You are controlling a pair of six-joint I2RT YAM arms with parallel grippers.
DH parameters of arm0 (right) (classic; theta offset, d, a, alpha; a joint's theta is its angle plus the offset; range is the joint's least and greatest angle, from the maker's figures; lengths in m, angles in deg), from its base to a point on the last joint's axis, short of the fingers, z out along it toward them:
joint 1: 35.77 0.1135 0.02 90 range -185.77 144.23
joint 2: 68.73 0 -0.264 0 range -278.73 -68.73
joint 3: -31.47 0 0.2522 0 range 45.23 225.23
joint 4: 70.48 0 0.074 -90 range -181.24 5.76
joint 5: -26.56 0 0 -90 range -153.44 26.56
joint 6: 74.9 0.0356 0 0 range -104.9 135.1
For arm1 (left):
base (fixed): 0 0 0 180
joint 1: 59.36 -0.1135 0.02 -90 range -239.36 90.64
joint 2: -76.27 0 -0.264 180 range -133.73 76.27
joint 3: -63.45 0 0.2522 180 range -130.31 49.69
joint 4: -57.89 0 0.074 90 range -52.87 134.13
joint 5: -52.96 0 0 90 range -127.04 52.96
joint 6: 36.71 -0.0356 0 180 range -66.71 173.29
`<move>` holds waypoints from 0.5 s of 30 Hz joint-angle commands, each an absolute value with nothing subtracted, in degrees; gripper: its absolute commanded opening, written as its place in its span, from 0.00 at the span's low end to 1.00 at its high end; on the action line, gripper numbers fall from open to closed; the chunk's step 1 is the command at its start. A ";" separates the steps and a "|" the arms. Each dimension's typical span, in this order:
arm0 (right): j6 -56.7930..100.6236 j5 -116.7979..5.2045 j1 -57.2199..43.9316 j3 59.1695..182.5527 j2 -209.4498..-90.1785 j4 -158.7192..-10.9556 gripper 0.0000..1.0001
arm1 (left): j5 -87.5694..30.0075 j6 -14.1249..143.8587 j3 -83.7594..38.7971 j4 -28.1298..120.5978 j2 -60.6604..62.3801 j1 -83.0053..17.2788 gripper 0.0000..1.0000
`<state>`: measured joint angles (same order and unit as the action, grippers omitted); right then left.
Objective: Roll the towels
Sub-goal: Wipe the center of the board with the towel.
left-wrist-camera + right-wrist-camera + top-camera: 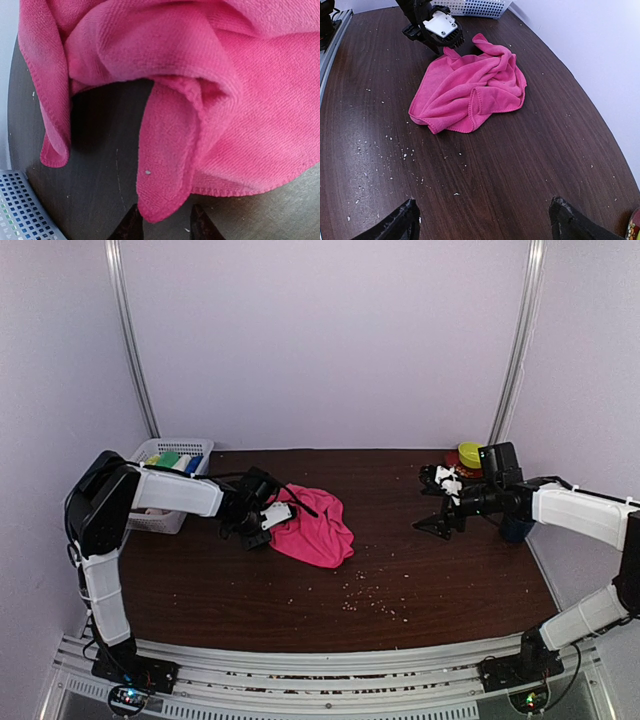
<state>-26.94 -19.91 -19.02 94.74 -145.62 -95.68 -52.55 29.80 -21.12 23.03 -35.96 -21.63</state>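
Nearer, the left gripper [166,225] straddled a flap of the crumpled hot-pink cloth towel [318,528], jaws half-open, grip uncertain; the right gripper [483,215] gaped wide, empty.

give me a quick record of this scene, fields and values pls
towel in work: hot pink towel, crumpled, not rolled, on the dark table
left pincer: straddles a fold of the towel; grip unclear
right pincer: open, holding nothing, off to the right
basket: white mesh basket at far left, green and blue towels inside
litter: pale specks in front of the towel
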 commanded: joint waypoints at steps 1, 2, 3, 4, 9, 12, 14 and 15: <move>-26.72 -19.19 -18.62 96.73 -146.23 -96.97 0.90 | -53.60 28.64 -23.07 24.14 -37.28 -21.09 0.32; -26.73 -19.15 -18.55 96.73 -146.25 -96.98 0.89 | -53.66 28.62 -23.20 24.13 -37.28 -20.99 0.32; -26.74 -19.15 -18.59 96.71 -146.25 -96.99 0.89 | -53.47 28.54 -23.25 24.13 -37.29 -20.93 0.32; -26.85 -19.14 -18.55 96.68 -146.25 -97.01 0.89 | -53.26 28.41 -23.33 24.15 -37.29 -20.90 0.32; -27.05 -19.10 -18.57 96.90 -146.55 -97.44 0.89 | -54.53 28.00 -23.45 24.38 -37.25 -20.28 0.32; -27.23 -19.06 -18.54 97.08 -146.69 -97.68 0.89 | -55.41 28.08 -22.76 25.60 -36.55 -20.15 0.35; -27.18 -18.88 -18.54 97.08 -146.75 -97.77 0.89 | -55.52 28.07 -22.33 26.21 -36.06 -20.16 0.37; -27.25 -18.80 -18.54 97.15 -146.78 -97.85 0.89 | -55.69 27.99 -22.30 26.28 -35.98 -20.05 0.37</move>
<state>-26.98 -19.71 -19.02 95.66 -146.31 -96.95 -54.32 28.67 -22.12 23.44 -36.35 -20.36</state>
